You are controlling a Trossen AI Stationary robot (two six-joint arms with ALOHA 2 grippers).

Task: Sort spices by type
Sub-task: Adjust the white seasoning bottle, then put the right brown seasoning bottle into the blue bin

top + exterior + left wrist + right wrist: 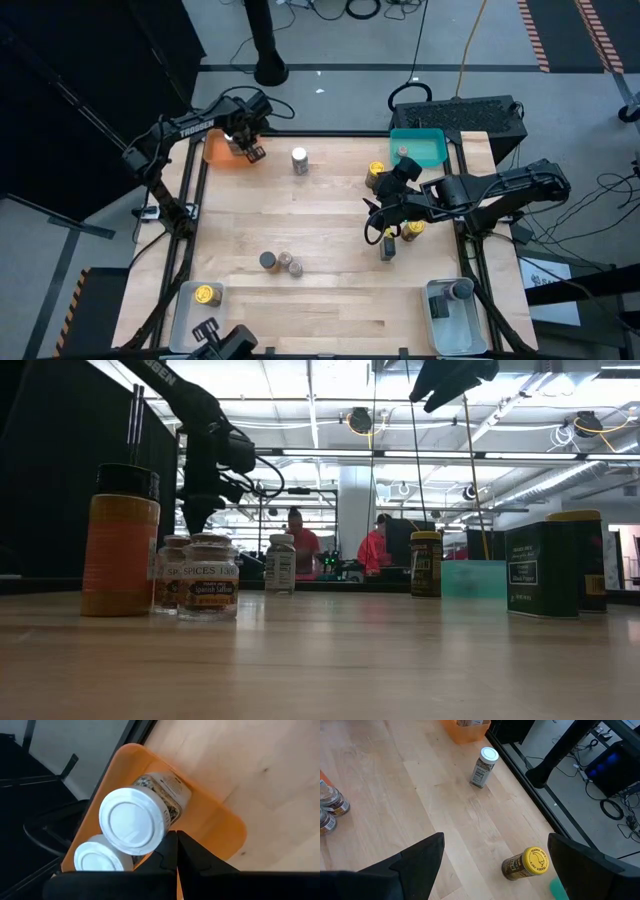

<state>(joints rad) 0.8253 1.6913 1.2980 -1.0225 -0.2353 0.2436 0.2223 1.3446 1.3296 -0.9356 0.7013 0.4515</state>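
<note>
My left gripper (175,851) is shut and points down over the orange tray (218,152) at the table's far left. Two white-lidded spice jars (132,820) (97,861) sit in that tray, right beside the fingertips. My right gripper (385,213) hangs open above the table's right half, nothing between its fingers. A yellow-lidded jar (526,864) stands on the wood below it. Another white-topped jar (299,160) stands upright on the table at the far middle. Two small jars (268,261) (291,266) stand close together near the table's centre front. My left gripper's shut fingertips (169,842) stand against the rim of the larger white lid (161,831), coming from above. Whether they touch the lid or hang just beside it, I cannot tell.
A teal tray (420,147) sits at the far right. Clear trays stand at the near left (190,312) with a gold jar (207,294) and at the near right (455,318) with a grey-lidded jar (461,290). A dark tin (388,247) and a yellow jar (412,230) stand under my right arm.
</note>
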